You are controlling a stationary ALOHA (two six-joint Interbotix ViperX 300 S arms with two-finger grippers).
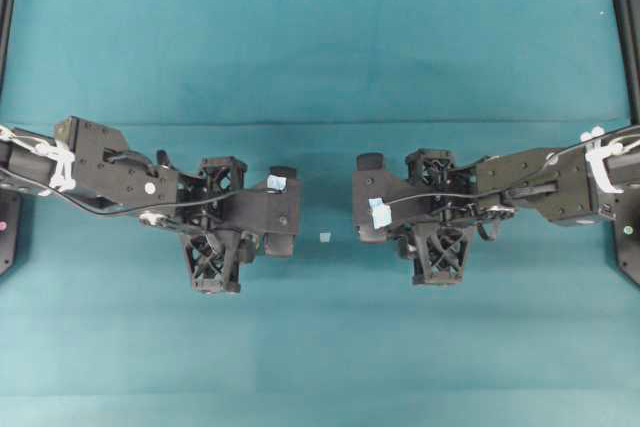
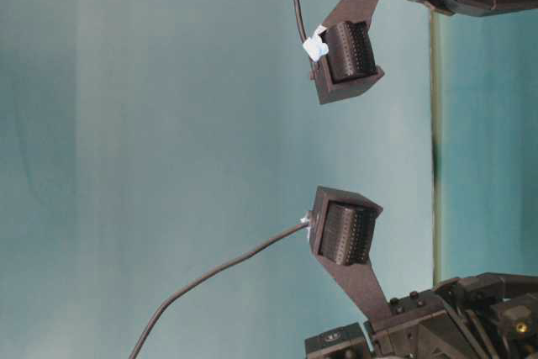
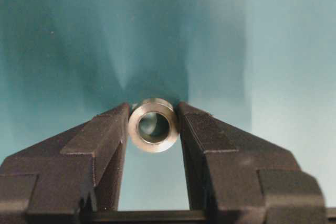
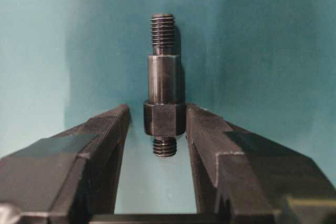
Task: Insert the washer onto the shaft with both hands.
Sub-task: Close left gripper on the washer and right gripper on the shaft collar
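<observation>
Washer gripped, shaft not clamped, not joined yet

Left gripper point(image 3: 153, 124) has its jaws pinched on the washer point(image 3: 153, 125); right gripper point(image 4: 157, 121) has the shaft's hex collar between its fingers, not clamped. Best bet: line the hole up with the threaded tip, slide slowly. Tiny pale scrap point(image 1: 324, 238) lies on the bench point(image 1: 320, 57) between them, probably harmless.

A flat teal tabletop point(image 1: 320, 57) with a matte cloth-like surface filled the overhead view, crossed by faint horizontal fold lines. A tiny pale whitish square scrap point(image 1: 324, 237) lay on it near the middle. Narrow black upright frame bars stood at the far left edge point(image 1: 6, 7) and the far right edge point(image 1: 630, 27) of that view.
</observation>
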